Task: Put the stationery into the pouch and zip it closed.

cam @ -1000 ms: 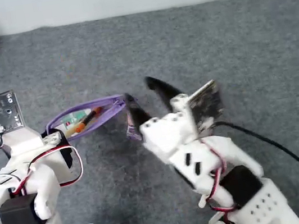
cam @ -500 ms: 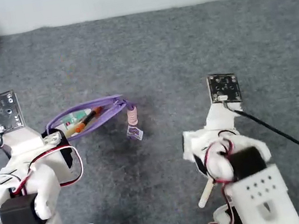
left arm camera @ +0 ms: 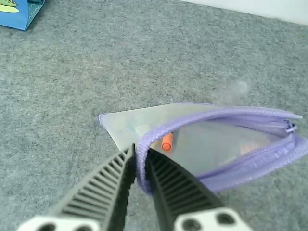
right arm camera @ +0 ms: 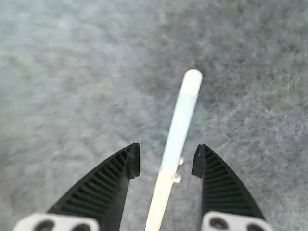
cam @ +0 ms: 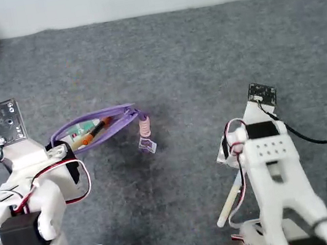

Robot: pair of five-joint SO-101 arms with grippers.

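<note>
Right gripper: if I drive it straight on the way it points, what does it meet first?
Most likely the white pen lying on the grey carpet: it sits in line between the open fingers of the right gripper, so they would straddle it before touching carpet. Depth is unclear.
</note>
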